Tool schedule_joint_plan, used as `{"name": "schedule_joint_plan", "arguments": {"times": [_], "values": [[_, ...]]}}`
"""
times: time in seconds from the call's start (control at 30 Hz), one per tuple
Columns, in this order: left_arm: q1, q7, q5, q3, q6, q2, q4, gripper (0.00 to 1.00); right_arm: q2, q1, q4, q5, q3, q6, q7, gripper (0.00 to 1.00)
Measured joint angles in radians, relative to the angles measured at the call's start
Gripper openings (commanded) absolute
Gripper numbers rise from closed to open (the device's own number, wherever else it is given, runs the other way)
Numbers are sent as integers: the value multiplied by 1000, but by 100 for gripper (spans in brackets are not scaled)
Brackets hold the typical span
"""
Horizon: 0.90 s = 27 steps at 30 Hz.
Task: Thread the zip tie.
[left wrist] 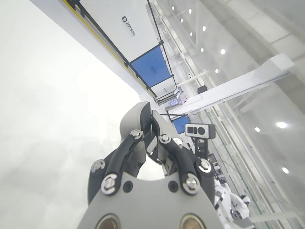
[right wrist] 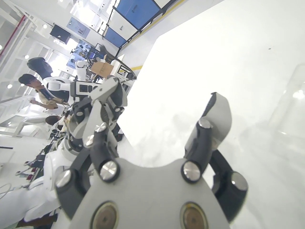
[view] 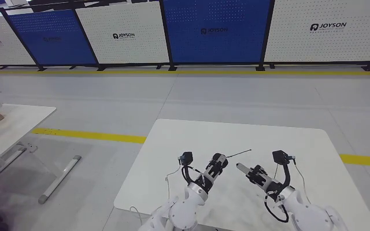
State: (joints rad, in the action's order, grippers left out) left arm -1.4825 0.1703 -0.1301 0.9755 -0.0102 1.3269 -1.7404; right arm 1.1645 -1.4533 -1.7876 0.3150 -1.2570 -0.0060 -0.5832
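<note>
The left hand [view: 218,160] has its fingers pressed together on one end of the zip tie [view: 238,153]. In the left wrist view the pads [left wrist: 145,120] meet with no gap, and the thin black strap [left wrist: 171,114] runs straight out from between them. A pinch at the very end looks deliberate: nearly the whole strap is left free and stiff, like a needle that can be aimed.

The free tip points away from the left hand and ends just beyond the right hand [view: 239,167], which sits close beside it, fingertips turned toward the left hand. The right hand's fingers are spread wide [right wrist: 164,91] and hold nothing. It seems placed there to take the loose end and bend it back toward the tie's head, so that both ends are controlled.

Both hands appear to be clear of the white tabletop [view: 277,136], which would leave room to curl the strap without dragging it.

Which end carries the locking head cannot be made out. Threading looks not yet begun, since the strap shows no loop.
</note>
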Motion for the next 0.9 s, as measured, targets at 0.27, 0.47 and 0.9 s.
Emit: {"name": "schedule_joint_plan", "arguments": {"times": [0.27, 0.47, 0.9], "values": [[-6, 6, -6, 4, 45, 0, -7, 0, -1, -5, 10, -22, -13, 22, -1, 100], [-8, -3, 8, -2, 43, 1, -7, 0, -3, 4, 22, 68, 9, 33, 64, 100], [-4, -17, 74, 0, 32, 7, -2, 0, -3, 43, 76, 289, 57, -7, 62, 100]]}}
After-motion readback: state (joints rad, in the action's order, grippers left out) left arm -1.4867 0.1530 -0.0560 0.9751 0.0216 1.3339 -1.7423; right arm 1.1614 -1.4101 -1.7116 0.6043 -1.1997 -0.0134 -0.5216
